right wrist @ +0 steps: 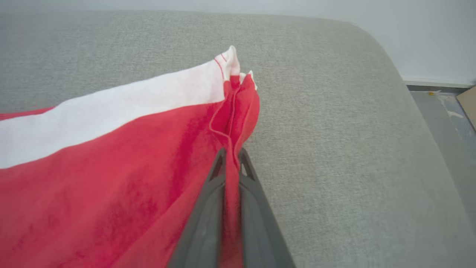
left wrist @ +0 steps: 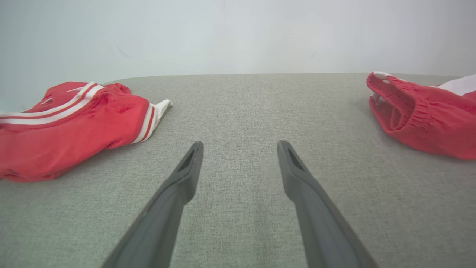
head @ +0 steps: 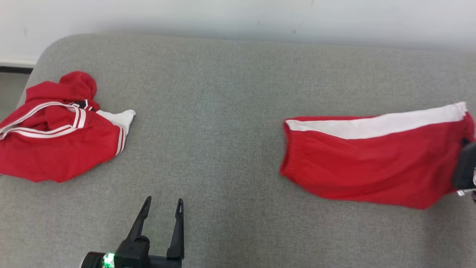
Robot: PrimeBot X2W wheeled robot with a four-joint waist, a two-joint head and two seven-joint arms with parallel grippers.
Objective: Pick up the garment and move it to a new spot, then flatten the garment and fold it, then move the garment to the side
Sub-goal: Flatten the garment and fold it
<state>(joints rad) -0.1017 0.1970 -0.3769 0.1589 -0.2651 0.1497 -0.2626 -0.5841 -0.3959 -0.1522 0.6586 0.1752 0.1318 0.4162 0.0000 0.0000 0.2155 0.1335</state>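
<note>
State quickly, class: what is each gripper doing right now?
Left gripper: open, holding nothing.
Right gripper: shut on the red shorts.

This looks like a plain indoor room, more a test space than a lived-in home, though nothing settles it. A wide padded surface [head: 223, 111] covered in grey woven cloth, with rounded corners, stands near a plain white wall [head: 238, 15]. A white skirting board [right wrist: 438, 81] runs above a stained grey floor [right wrist: 446, 123], where a scrap of cardboard [right wrist: 469, 104] lies. Red shorts [head: 372, 167] and a crumpled red garment [head: 55, 149] lie on the cloth.
</note>
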